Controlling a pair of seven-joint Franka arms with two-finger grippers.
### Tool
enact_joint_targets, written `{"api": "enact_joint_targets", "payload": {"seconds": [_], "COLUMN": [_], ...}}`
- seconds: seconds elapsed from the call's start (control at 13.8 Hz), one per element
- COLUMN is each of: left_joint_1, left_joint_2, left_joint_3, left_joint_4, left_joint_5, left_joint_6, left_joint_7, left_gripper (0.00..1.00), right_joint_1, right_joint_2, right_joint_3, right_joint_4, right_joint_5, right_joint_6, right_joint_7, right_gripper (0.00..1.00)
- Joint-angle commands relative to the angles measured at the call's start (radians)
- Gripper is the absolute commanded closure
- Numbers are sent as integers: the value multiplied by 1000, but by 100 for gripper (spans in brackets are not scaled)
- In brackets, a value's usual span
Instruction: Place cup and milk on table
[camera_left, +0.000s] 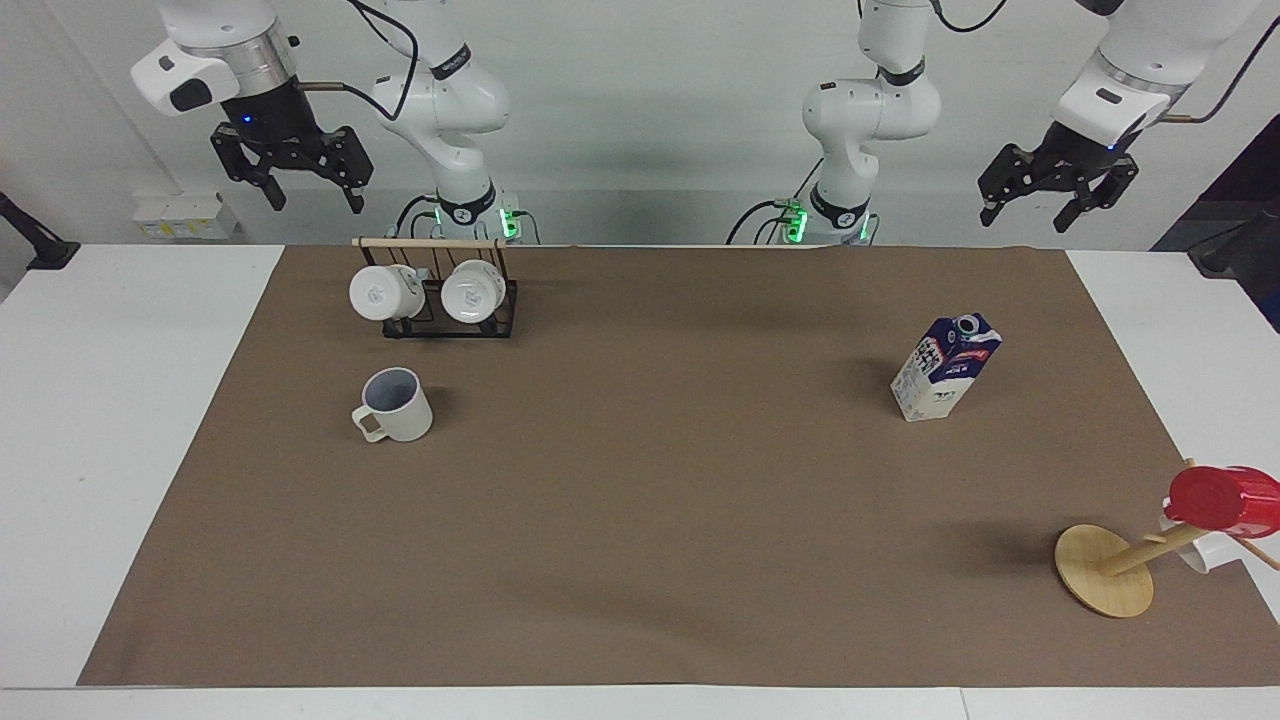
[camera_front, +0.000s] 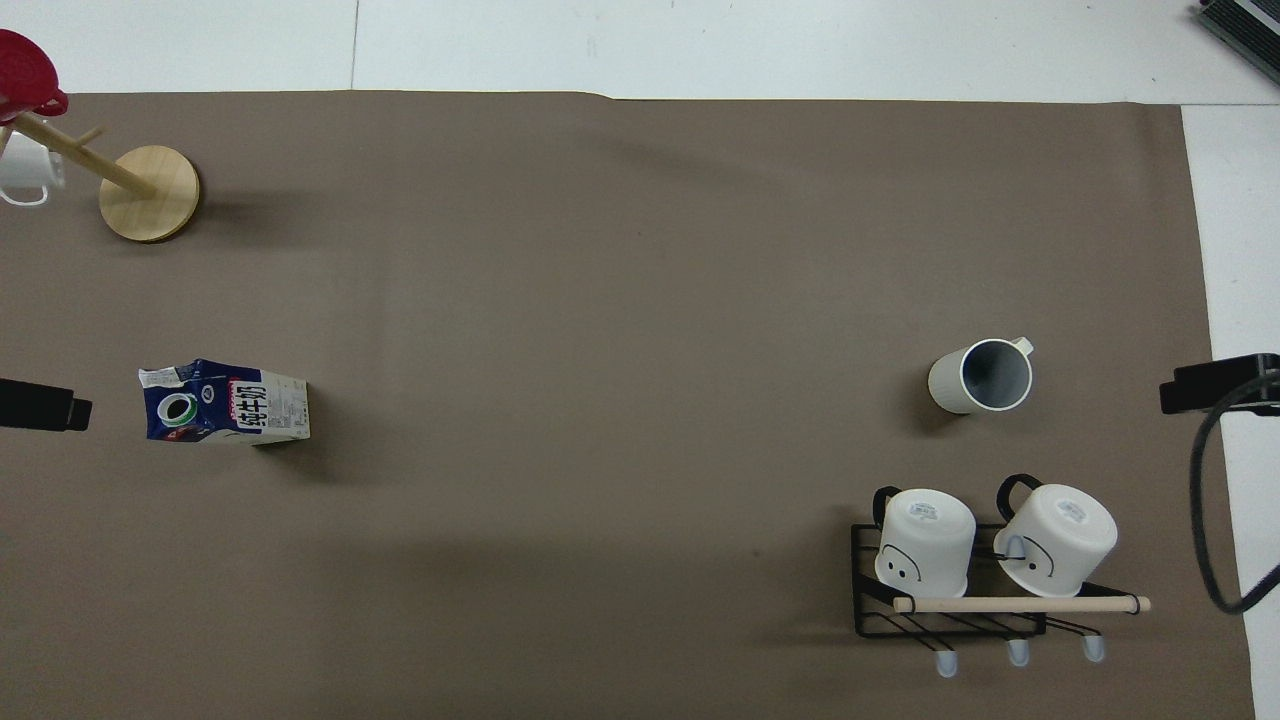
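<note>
The facing view shows both arms: left hand (camera_left: 1058, 195) upper right, right hand (camera_left: 290, 175) upper left, raised, released. Cup (camera_left: 395, 404) centre-left, milk (camera_left: 945, 367) centre-right, standing on tabletop (camera_left: 120, 400).

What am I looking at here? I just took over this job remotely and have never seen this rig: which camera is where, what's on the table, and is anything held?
Two robot arms work at a table. One camera faces them from across it; the other looks down from above the table. The left gripper and right gripper both hang open and empty above the left and right sides of the table. On the brown mat the cup and milk stand upright, the cup beside a rack with two white mugs. A wooden mug tree carries a red cup.
</note>
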Motion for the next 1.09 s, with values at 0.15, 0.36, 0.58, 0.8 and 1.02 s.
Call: {"api": "enact_joint_targets", "payload": {"seconds": [0.15, 0.36, 0.58, 0.8, 1.02], "left_joint_1": [2, 2, 2, 2, 0], "left_joint_2": [-4, -4, -5, -5, -7], "left_joint_3": [-4, -4, -5, -5, -7], "left_joint_4": [13, 13, 11, 10, 7], "left_joint_5": [20, 20, 20, 20, 20], "left_joint_6": [-11, -11, -9, -9, -8], "left_joint_7": [-7, -7, -7, -7, -7], "left_gripper": [0, 0, 0, 0, 0], "right_joint_1": [-12, -12, -12, -14, -12], "right_joint_2": [-19, -19, -19, -19, -21], "right_joint_3": [4, 4, 4, 4, 4], "right_joint_4": [-15, -13, -13, -13, -21], "right_joint_5": [-1, -1, -1, 2, 3], "right_joint_6": [-5, -5, -6, -10, -3], "right_joint_7": [-5, 1, 1, 5, 5], "right_gripper": [0, 0, 0, 0, 0]}}
